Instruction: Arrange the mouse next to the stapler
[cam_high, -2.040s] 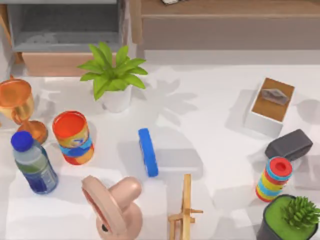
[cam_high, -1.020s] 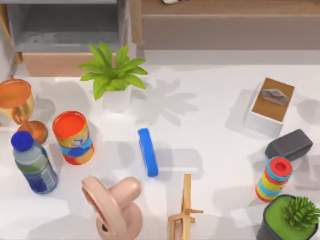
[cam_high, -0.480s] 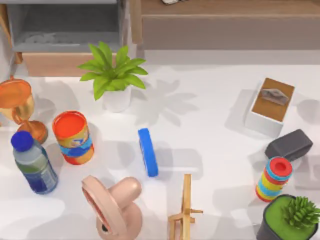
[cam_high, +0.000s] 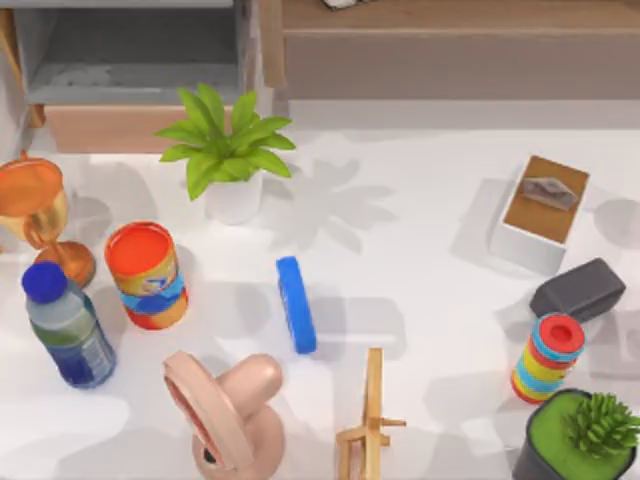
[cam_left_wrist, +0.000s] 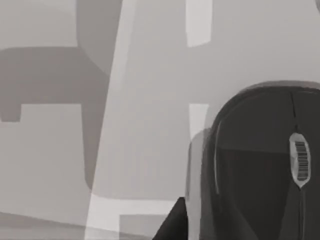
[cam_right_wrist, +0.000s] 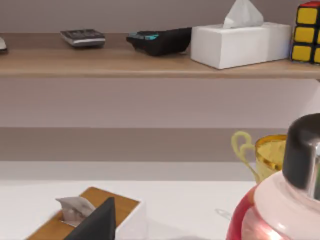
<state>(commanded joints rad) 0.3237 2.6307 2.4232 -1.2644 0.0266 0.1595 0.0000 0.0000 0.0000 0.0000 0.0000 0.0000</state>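
A black mouse (cam_left_wrist: 260, 165) with a grey scroll wheel lies close under the left wrist camera on a pale surface. A dark tip of my left gripper (cam_left_wrist: 172, 222) shows beside it, apart from it. I take the blue elongated object (cam_high: 296, 304) lying in the middle of the table in the top view to be the stapler. A dark tip of my right gripper (cam_right_wrist: 97, 222) shows in the right wrist view, in front of a wood-topped tissue box (cam_right_wrist: 87, 212).
Around the stapler stand a potted plant (cam_high: 228, 150), an orange can (cam_high: 146, 274), a blue-capped bottle (cam_high: 66, 325), a pink stand (cam_high: 225, 410) and a wooden rack (cam_high: 368, 420). At the right are the tissue box (cam_high: 540, 210), a dark grey block (cam_high: 580, 288), stacked rings (cam_high: 547, 357) and a green plant pot (cam_high: 580, 435).
No object on the table has moved. Only the shadows over the lower left of the table have shifted.
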